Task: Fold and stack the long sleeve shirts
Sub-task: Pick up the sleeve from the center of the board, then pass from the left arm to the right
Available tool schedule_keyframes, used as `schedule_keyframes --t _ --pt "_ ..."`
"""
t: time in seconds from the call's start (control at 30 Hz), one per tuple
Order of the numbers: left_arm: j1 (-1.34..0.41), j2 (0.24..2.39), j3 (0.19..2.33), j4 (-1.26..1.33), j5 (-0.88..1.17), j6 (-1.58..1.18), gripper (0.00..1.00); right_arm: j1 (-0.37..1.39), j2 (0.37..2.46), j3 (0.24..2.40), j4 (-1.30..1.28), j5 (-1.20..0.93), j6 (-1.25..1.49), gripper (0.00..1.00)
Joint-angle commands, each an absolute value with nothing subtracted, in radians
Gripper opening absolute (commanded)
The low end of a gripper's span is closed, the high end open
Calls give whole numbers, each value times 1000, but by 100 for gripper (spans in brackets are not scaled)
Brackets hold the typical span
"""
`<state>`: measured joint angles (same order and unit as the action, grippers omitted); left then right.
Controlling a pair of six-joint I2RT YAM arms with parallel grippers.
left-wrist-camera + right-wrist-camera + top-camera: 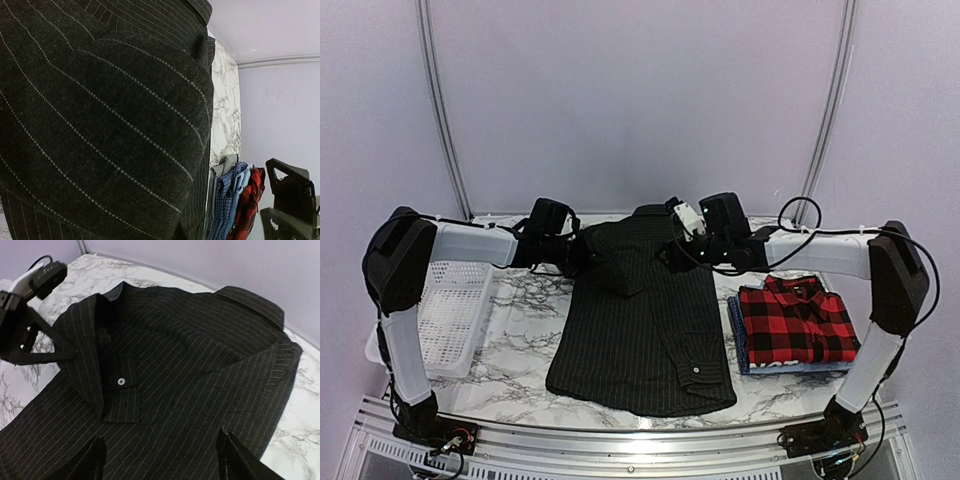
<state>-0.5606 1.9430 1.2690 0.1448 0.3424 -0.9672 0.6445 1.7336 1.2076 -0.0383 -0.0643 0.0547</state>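
Note:
The black pinstriped long sleeve shirt (640, 330) lies collar-away on the marble table (525, 320), with its left shoulder and sleeve folded inward. My left gripper (586, 258) is at that fold, shut on the cloth. In the left wrist view the pinstriped cloth (100, 120) hides the fingers. My right gripper (673, 254) hovers open above the middle of the chest, its fingertips (95, 455) wide apart over the shirt (190, 370), holding nothing. The red-and-black plaid shirt (798, 320) lies folded on a blue folded shirt (737, 340) at the right.
A white mesh basket (445, 310) stands at the table's left edge. The folded stack shows side-on in the left wrist view, with the plaid shirt (251, 200) and blue cloth (227, 200). Walls close in the table's back and sides.

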Motion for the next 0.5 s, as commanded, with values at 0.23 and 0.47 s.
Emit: schedule_keyframes --t 0.23,0.47 --pt "-548 1888 1261 131 347 -947 0 771 1906 1214 80 -87 -77 72" --pt "-542 1865 1284 119 366 -956 0 795 1969 1206 174 -78 -107 76"
